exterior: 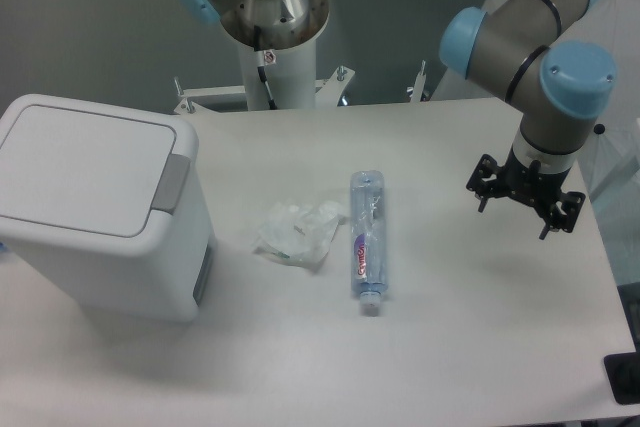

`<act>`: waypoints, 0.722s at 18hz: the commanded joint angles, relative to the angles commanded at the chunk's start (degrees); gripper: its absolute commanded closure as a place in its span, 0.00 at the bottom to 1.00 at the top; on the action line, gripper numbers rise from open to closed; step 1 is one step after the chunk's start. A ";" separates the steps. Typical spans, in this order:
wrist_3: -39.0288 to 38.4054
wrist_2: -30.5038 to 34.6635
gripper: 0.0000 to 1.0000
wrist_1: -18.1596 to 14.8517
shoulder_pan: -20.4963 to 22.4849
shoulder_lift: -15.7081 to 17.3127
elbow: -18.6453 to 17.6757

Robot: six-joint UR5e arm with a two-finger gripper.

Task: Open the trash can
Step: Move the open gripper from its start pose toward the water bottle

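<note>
The gripper (524, 202) is hanging above the right part of the table (470, 347), well apart from everything lying on it; its black fingers are small and dark against the surface, and whether they are standing wide or narrow I cannot tell; nothing is showing between them. The arm (530, 37) above it is running out of the picture at the upper right, so its far links are cut off; its grey tubes and pale blue joint caps are showing clearly.

The trash can (100, 207) is sitting at the left edge of the table with its flat lid (80, 167) lying closed; the grey latch strip (172, 182) is running along the lid's right side; the can's left corner is being clipped by the frame.

Near the middle, a crumpled piece of clear plastic (298, 232) is lying just beside a clear plastic bottle (366, 242) — the bottle is lying on its side with its cap end pointing toward the camera; the print on its label is too small to read.

The table is pale and matt, its near and right edges partly cut off; behind it a white pedestal (275, 47) is standing on a bolted base, against a dull grey-green floor; a dark object (622, 377) is peeking in at the lower right corner — too little of it is showing to name.
</note>
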 joint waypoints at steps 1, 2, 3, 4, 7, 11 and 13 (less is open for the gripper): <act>0.00 0.00 0.00 0.00 -0.09 0.09 -0.09; 0.00 0.00 0.00 0.00 -0.35 0.09 -0.26; 0.00 0.00 0.00 -0.09 -0.61 0.18 -0.44; 0.00 -0.17 0.00 -0.09 -0.79 0.26 -0.61; -0.09 0.00 0.00 -0.18 -2.90 0.44 -0.62; -0.97 -0.44 0.00 -0.88 -4.13 1.75 -1.23; -2.45 -2.80 0.00 -0.79 -5.09 3.95 -2.54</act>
